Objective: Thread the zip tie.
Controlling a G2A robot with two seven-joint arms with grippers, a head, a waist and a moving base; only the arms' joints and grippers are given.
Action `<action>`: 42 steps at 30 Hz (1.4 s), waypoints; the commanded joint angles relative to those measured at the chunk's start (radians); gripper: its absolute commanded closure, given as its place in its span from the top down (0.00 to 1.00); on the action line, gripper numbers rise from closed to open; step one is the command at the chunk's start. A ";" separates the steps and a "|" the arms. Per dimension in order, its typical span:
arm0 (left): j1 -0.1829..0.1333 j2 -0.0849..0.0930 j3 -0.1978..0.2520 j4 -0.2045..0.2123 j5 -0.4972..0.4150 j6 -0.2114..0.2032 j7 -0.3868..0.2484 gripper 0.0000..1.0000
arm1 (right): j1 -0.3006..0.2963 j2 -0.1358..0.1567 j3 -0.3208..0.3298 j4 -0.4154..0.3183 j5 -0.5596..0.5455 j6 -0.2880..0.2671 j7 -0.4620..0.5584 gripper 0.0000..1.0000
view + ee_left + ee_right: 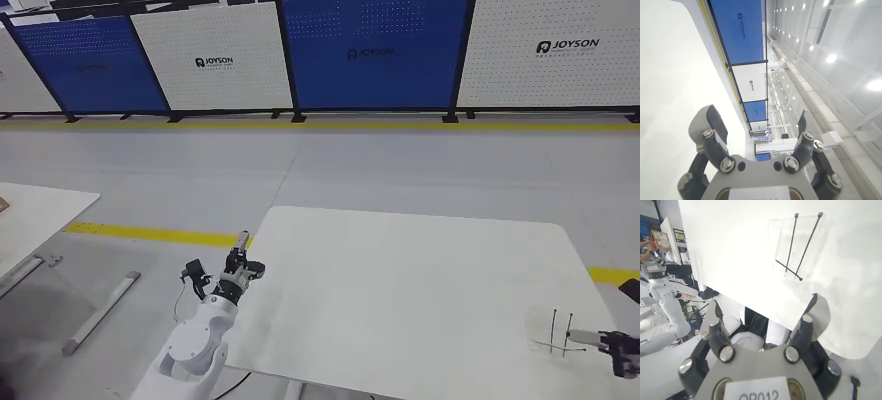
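Three black zip ties lie loose on a clear sheet (822, 247) near the right front corner of the white table (400, 290). Two of them (792, 243) (808, 242) run nearly side by side, and a third (788, 269) crosses their thin ends. In the top view they sit as a small group (560, 335). My right gripper (764, 302) (582, 338) hangs open over the table's right front part, a short way from the ties, with nothing between its fingers. My left gripper (759, 121) (241, 244) is open and empty at the table's left edge, pointing away over the floor.
Another white table (40, 210) stands off to the left across a strip of floor. Blue and white pegboard panels (375, 50) line the back of the room behind a yellow floor line (150, 234).
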 commanded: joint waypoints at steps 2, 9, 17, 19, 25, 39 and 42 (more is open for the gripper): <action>0.000 0.000 0.000 0.000 0.000 0.000 0.000 1.00 | 0.016 -0.002 -0.007 0.010 -0.002 0.013 -0.006 1.00; 0.000 0.000 0.000 0.000 0.000 0.000 0.000 1.00 | 0.016 -0.002 -0.007 0.010 -0.002 0.013 -0.006 1.00; 0.000 0.000 0.000 0.000 0.000 0.000 0.000 1.00 | 0.092 -0.002 -0.117 0.030 -0.065 0.122 0.007 1.00; 0.000 0.000 0.000 0.000 0.000 0.000 0.000 1.00 | 0.128 0.000 -0.166 0.047 -0.076 0.146 0.007 1.00; 0.000 0.000 0.000 0.000 0.000 0.000 0.000 1.00 | 0.176 0.007 -0.221 0.076 -0.086 0.156 0.007 1.00; 0.000 0.000 0.000 0.000 0.000 0.000 0.000 1.00 | 0.224 -0.002 -0.266 0.100 -0.138 0.232 0.007 1.00; 0.000 0.000 0.000 0.000 0.000 0.000 0.000 1.00 | 0.245 -0.004 -0.296 0.121 -0.154 0.231 0.007 0.89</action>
